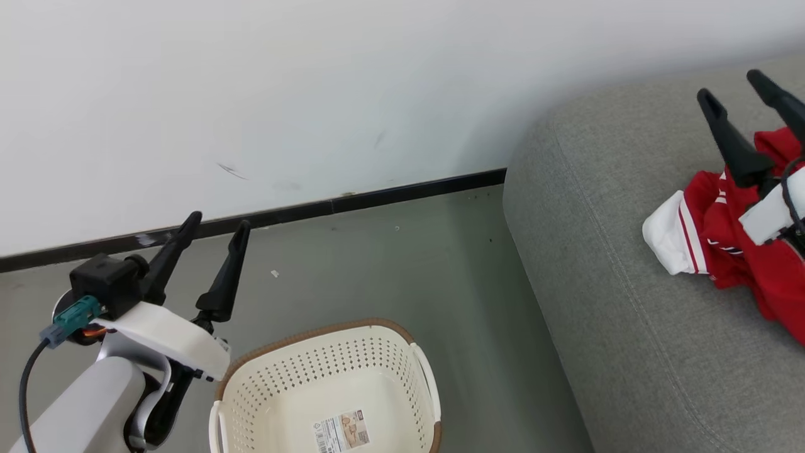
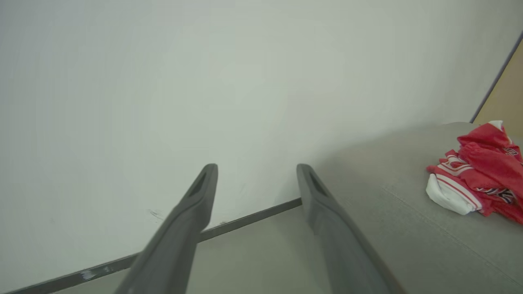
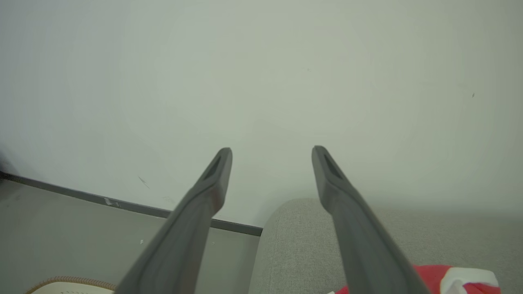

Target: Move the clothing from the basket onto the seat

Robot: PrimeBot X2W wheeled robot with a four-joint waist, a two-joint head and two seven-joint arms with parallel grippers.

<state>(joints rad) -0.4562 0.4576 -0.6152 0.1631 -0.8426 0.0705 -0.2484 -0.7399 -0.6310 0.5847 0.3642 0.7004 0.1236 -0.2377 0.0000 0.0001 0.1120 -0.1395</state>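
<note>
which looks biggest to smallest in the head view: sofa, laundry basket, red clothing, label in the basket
1. grey sofa
2. laundry basket and red clothing: near alike, both cut off by the picture's edge, so not ranked
3. label in the basket, smallest

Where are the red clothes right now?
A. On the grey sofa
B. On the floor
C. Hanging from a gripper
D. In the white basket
A: the clothing lies heaped on the seat, and the visible inside of the basket is bare but for a label.
</note>
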